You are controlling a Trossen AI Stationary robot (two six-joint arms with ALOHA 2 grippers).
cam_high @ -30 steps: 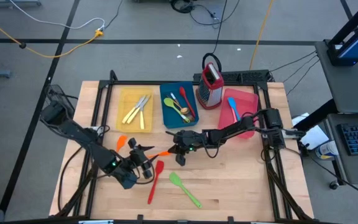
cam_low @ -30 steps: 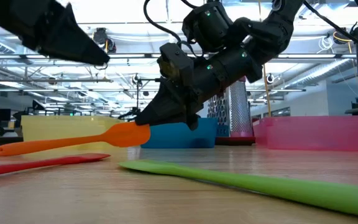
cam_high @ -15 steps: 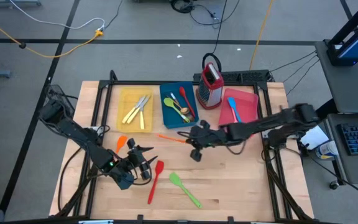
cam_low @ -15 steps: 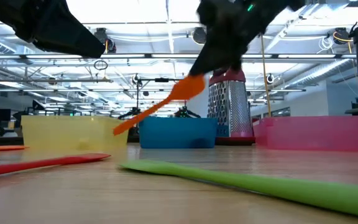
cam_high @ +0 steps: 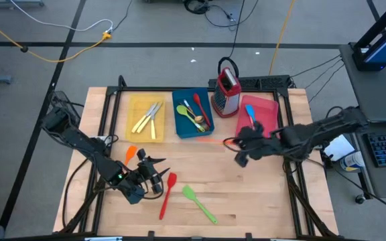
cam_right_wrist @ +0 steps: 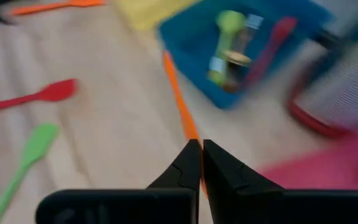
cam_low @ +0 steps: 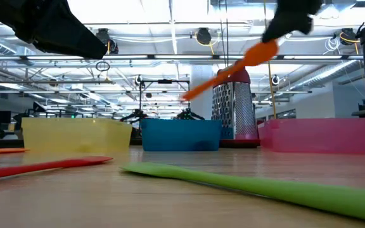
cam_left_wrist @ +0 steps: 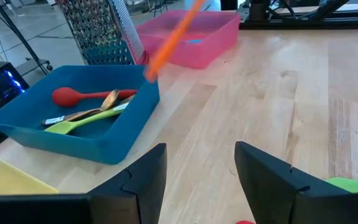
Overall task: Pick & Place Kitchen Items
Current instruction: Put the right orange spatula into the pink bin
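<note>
Orange silicone spatula point(cam_high: 212, 140), pinched at one end by the closed right gripper point(cam_high: 238, 142) above the tabletop's point(cam_high: 260, 194) middle near the pink plastic tray point(cam_high: 268, 107), could swing loose; left gripper point(cam_left_wrist: 197, 180) waits open.
</note>
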